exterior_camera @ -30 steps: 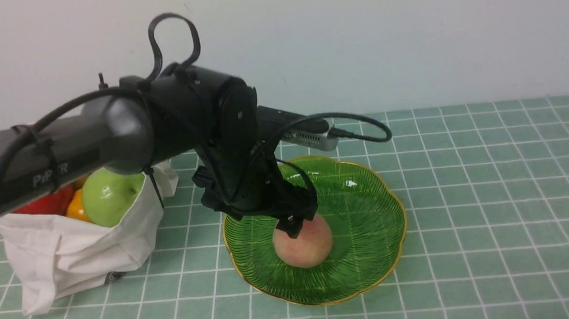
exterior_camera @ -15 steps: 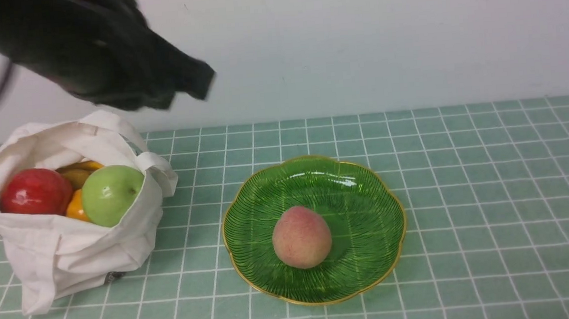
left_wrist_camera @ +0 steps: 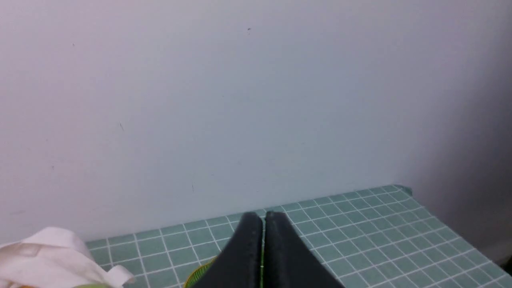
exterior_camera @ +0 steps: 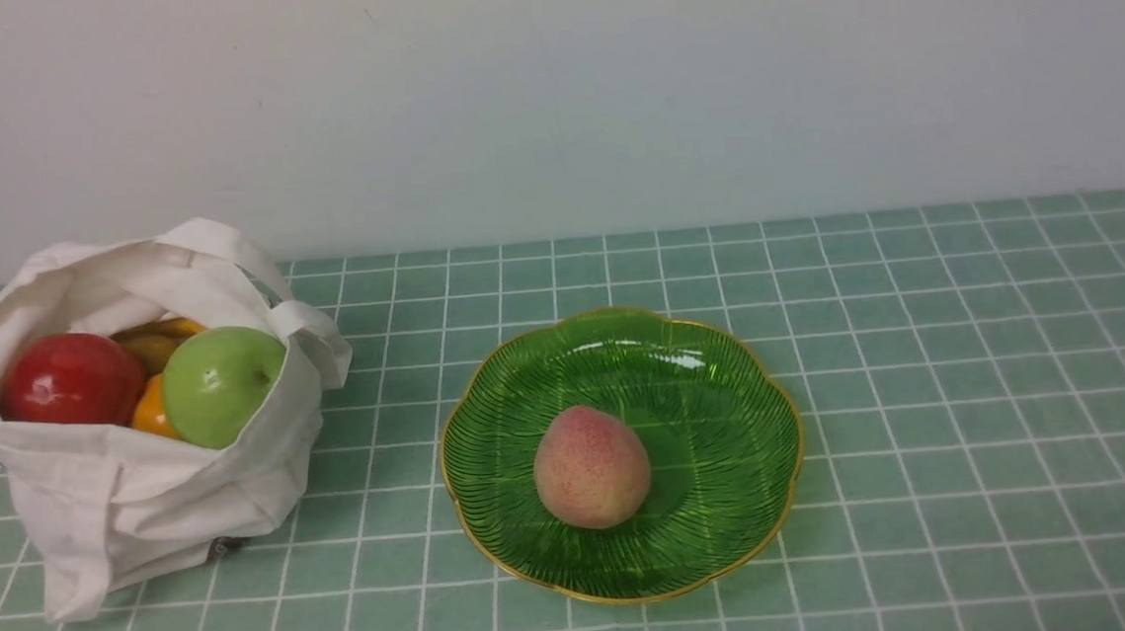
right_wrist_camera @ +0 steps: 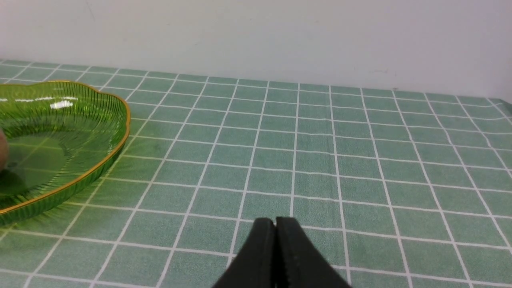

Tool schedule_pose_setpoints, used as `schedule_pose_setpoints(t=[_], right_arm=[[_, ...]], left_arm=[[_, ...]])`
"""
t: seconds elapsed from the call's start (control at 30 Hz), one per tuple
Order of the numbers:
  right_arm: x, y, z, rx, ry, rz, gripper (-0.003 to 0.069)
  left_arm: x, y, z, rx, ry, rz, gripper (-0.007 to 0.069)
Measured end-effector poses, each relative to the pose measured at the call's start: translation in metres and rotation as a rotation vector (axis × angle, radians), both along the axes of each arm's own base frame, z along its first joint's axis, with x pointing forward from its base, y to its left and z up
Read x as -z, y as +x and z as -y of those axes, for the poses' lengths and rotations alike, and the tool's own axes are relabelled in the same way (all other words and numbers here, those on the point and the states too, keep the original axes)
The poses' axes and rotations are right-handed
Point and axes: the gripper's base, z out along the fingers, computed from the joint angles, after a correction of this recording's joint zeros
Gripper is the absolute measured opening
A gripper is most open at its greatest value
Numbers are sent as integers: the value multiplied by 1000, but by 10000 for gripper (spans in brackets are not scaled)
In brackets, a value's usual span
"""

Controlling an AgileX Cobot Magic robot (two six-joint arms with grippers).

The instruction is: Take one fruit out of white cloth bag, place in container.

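And there's the peach (exterior_camera: pixel 592 467), sitting in the green dish (exterior_camera: pixel 734 501), pointed end away from me! The white cloth bag (exterior_camera: pixel 190 510) stands to its left, red apple (exterior_camera: pixel 72 379) and green apple (exterior_camera: pixel 221 387) showing in its mouth. Left gripper (left_wrist_camera: pixel 264 218), fingers together, nothing between them; right gripper (right_wrist_camera: pixel 276 222), fingers together too, also holding nothing!

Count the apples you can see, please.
2. The red apple is in the left side of the white bag, and the green apple in its right side. More could be hidden deeper in the bag.
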Motion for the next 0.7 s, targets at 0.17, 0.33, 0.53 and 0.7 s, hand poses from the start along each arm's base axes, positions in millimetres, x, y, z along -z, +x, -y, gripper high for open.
schedule_pose_setpoints(t=[0.17, 0.33, 0.53, 0.7], right_arm=[[0, 0, 0, 0, 0, 0, -15], [0, 0, 0, 0, 0, 0, -15], [0, 0, 0, 0, 0, 0, -15], [0, 0, 0, 0, 0, 0, -15]], left_arm=[[35, -22, -16, -17, -24, 135, -8], [52, -38, -26, -20, -63, 195, -8], [67, -43, -30, -24, -67, 212, -8], [79, -36, -26, -32, -28, 188, -8]])
